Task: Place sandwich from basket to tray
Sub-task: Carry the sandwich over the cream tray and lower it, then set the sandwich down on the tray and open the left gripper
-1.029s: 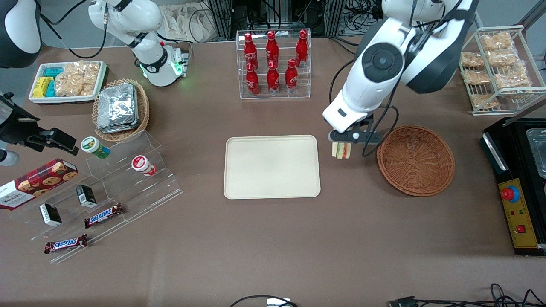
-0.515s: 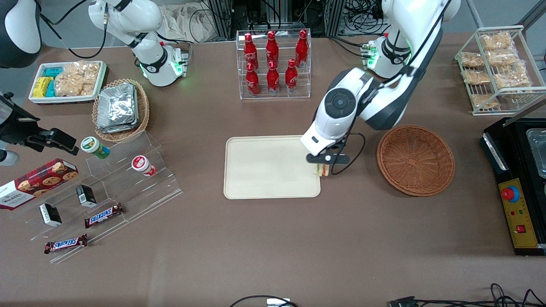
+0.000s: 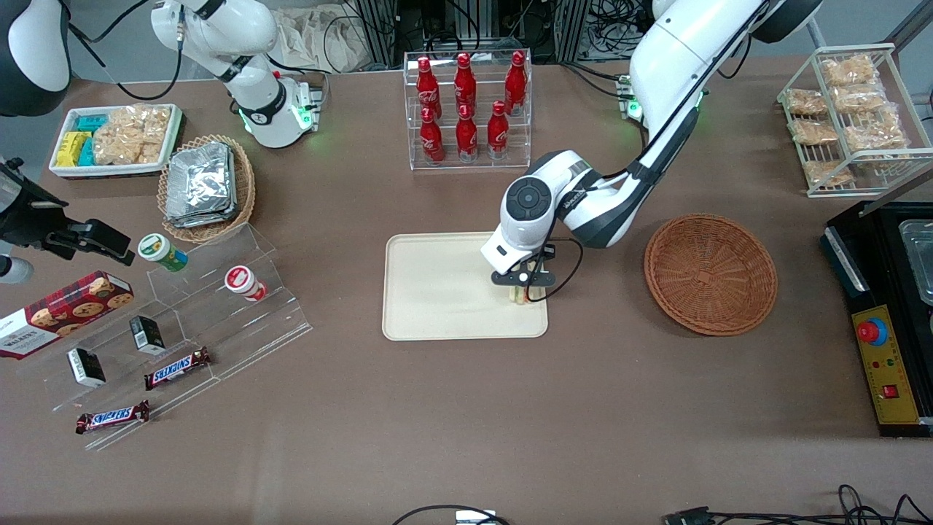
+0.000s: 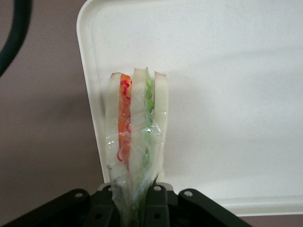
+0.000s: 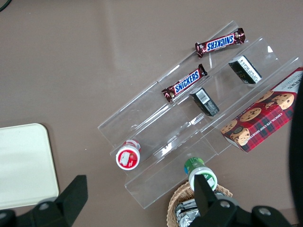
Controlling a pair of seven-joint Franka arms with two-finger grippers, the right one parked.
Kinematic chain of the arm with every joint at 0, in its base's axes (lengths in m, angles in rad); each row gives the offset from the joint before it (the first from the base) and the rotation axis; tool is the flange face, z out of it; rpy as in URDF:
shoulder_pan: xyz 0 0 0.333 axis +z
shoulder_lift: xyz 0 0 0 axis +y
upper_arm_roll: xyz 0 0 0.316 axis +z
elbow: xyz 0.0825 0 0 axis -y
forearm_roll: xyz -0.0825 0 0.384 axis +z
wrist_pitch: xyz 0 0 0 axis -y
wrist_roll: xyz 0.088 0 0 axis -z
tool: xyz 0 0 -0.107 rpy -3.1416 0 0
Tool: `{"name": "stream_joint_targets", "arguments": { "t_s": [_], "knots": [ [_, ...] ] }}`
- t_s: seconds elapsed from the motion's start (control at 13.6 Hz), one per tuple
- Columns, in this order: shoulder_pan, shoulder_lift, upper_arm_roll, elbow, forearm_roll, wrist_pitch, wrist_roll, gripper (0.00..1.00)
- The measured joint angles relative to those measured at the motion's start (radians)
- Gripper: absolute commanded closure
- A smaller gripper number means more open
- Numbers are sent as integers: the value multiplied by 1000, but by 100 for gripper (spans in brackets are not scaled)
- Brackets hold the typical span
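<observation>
Gripper (image 3: 522,287): low over the tray's edge nearest the basket, fingers clamped on the sandwich.
Sandwich (image 4: 137,137): upright in the grip, above the tray (image 3: 444,292).
Basket (image 3: 711,273): beside the tray, holding nothing.

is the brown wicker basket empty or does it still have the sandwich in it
Empty. The basket shows only bare weave; the sandwich is clamped on edge in the gripper over the tray, near its basket-side rim.

Clear-wrapped sandwich (image 4: 137,137) upright over cream tray (image 3: 437,292) edge, brown wicker basket (image 3: 711,273) empty nearby
</observation>
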Motion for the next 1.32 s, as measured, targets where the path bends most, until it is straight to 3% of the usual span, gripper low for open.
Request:
{"name": "stream_joint_targets", "arguments": {
  "t_s": [0.07,0.15,0.22,0.29,0.96,1.32],
  "knots": [
    [1,5,0,1,6,1,-4,79],
    [2,9,1,2,9,6,-13,63],
    [2,12,1,2,12,19,-21,23],
    [2,14,1,2,13,25,-26,0],
    [10,-13,1,38,12,-30,-106,0],
    [89,-235,0,95,-109,-232,-95,0]
  ]
}}
